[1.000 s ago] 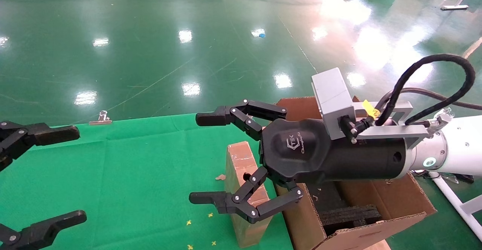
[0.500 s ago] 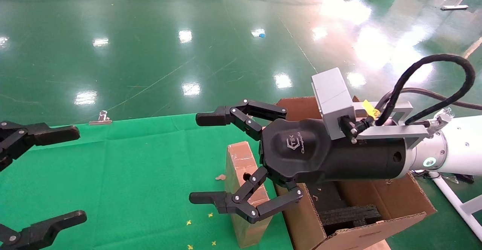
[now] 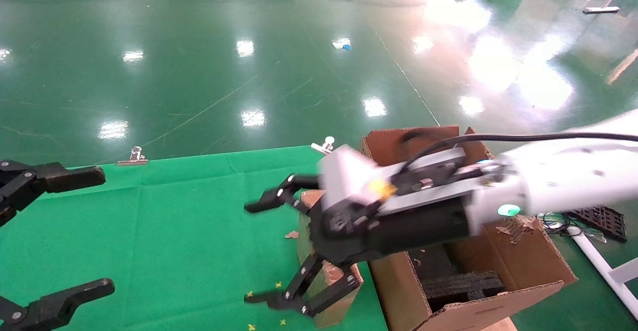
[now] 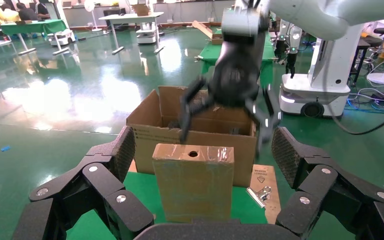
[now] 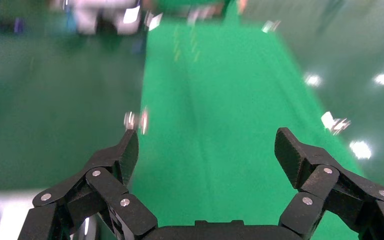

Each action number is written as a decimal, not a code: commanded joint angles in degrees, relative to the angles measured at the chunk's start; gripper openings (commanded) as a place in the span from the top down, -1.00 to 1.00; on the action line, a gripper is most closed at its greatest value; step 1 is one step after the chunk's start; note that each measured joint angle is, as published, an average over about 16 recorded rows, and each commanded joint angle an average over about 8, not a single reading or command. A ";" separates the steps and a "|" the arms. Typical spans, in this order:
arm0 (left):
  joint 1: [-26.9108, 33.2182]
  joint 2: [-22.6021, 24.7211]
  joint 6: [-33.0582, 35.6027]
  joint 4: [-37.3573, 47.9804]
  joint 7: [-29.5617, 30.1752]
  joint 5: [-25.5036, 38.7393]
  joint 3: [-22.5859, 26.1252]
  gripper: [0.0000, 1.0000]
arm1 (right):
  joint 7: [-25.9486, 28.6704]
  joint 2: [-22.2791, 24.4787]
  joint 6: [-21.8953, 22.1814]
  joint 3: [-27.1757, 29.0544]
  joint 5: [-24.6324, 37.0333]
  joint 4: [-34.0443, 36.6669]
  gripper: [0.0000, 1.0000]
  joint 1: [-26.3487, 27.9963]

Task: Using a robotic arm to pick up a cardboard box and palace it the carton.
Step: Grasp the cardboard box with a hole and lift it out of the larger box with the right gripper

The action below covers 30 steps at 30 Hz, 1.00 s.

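the left gripper sits parked at about 9 o'clock of the head view, over the green cloth, jaws spread wide with nothing between them. in its own wrist view the same gripper frames the scene from low down, fingers apart.

the cardboard box stands on end on the cloth, roughly 6 o'clock from centre, so its long axis runs straight up and down and its narrow top face looks at the ceiling. from the left wrist view the cardboard box shows a small round hole in that top face, plus glossy tape along the upper edge.

the robotic arm comes in from 3 o'clock, and its right gripper is released, fingers splayed out over the cloth, past the left side of the box. can't tell whether they touch it. the right wrist view shows that gripper wide open over blurred green cloth.

the carton sits just beside the box at 4 o'clock, flaps up, black foam inside. a metal clip lies on the cloth's far edge at 10 o'clock, and beyond is shiny green floor.
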<state>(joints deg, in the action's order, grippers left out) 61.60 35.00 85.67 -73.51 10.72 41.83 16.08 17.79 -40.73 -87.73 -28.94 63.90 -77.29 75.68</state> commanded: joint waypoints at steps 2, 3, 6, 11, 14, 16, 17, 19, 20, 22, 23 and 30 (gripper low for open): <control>0.01 0.00 0.00 0.00 -0.01 -0.01 0.01 -1.00 | 1.84 -2.80 -1.59 -4.61 7.54 -0.34 -1.00 5.56; 0.01 -0.01 0.00 0.00 -0.01 -0.01 0.02 -1.00 | 2.40 -3.98 -1.95 -6.76 10.03 -0.36 -1.00 7.57; 0.01 -0.01 -0.01 0.01 -0.02 -0.02 0.03 -1.00 | 4.28 -7.27 -2.65 -13.52 16.41 -0.34 -1.00 13.37; 0.01 -0.02 -0.02 0.01 -0.03 -0.03 0.05 -1.00 | 9.52 -11.15 -3.14 -24.88 23.83 -0.19 -1.00 23.58; 0.02 -0.03 -0.02 0.01 -0.03 -0.04 0.07 -1.00 | 13.02 -12.15 -3.32 -30.84 24.96 -0.12 -1.00 30.14; 0.02 -0.03 -0.03 0.01 -0.04 -0.05 0.07 -1.00 | 14.82 -12.43 -3.39 -34.61 24.56 -0.10 -1.00 34.45; 0.02 -0.03 -0.03 0.01 -0.04 -0.05 0.08 -1.00 | 15.46 -12.48 -3.41 -36.41 24.15 -0.10 -1.00 36.42; 0.02 -0.03 -0.03 0.01 -0.04 -0.06 0.09 -1.00 | 16.59 -12.54 -3.43 -40.23 23.07 -0.09 -1.00 40.08; 0.02 -0.04 -0.03 0.01 -0.05 -0.06 0.09 -1.00 | 17.11 -12.58 -3.43 -42.14 22.56 -0.08 -1.00 41.63; 0.03 -0.04 -0.04 0.01 -0.05 -0.07 0.10 -1.00 | 18.21 -12.80 -3.33 -46.21 21.59 -0.09 -1.00 44.27; 0.03 -0.04 -0.04 0.01 -0.05 -0.07 0.10 -1.00 | 18.75 -12.94 -3.24 -48.11 21.10 -0.09 -1.00 45.26; 0.03 -0.05 -0.05 0.01 -0.07 -0.09 0.13 -1.00 | 22.42 -14.37 -1.94 -58.20 18.30 -0.14 -1.00 47.98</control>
<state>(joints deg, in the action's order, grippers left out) 61.63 34.94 85.62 -73.50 10.65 41.74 16.21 39.96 -54.97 -89.69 -86.01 82.52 -77.41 123.45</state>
